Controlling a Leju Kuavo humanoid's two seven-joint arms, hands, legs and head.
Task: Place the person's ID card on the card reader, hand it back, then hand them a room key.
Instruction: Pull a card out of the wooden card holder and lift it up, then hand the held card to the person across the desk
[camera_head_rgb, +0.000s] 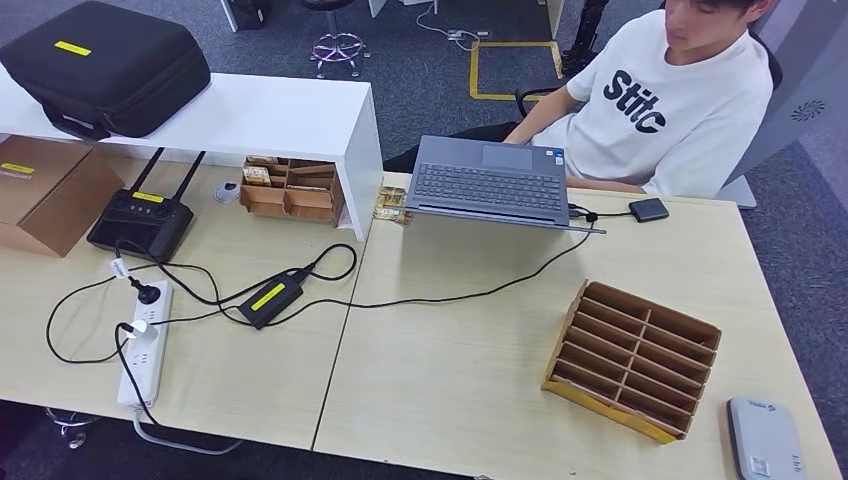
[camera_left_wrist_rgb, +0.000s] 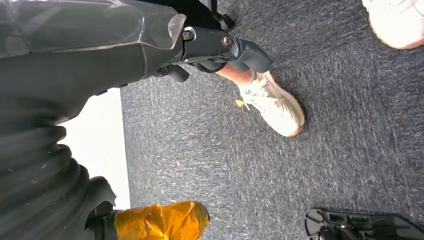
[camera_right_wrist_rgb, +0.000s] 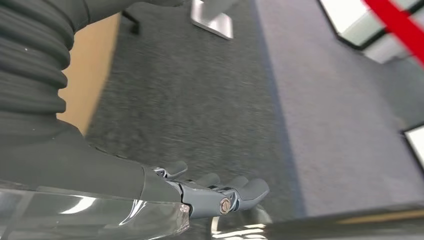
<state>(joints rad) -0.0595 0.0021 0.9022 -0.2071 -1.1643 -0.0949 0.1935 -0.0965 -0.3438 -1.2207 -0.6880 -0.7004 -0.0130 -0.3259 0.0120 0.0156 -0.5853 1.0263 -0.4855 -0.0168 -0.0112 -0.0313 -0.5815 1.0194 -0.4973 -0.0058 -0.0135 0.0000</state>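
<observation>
hands: our left hand (camera_left_wrist_rgb: 220, 47) and right hand (camera_right_wrist_rgb: 220, 192) hang over carpet, fingers loose, holding nothing | near: grey card reader (camera_head_rgb: 765, 438) at our table (camera_head_rgb: 450, 380) corner, beside the cardboard rack (camera_head_rgb: 632, 358), handy for scanning | far: person (camera_head_rgb: 670, 95) behind laptop (camera_head_rgb: 492, 182) | ID card, room key: we cannot tell where

A: Even, bright overhead light; the laptop (camera_head_rgb: 492, 185) throws only a soft shadow onto the table (camera_head_rgb: 460, 380) beneath it.
B: Sharp there. Right wrist view: carpet (camera_right_wrist_rgb: 200, 100) smeared with blur, glare on the clear cover (camera_right_wrist_rgb: 75, 215).
</observation>
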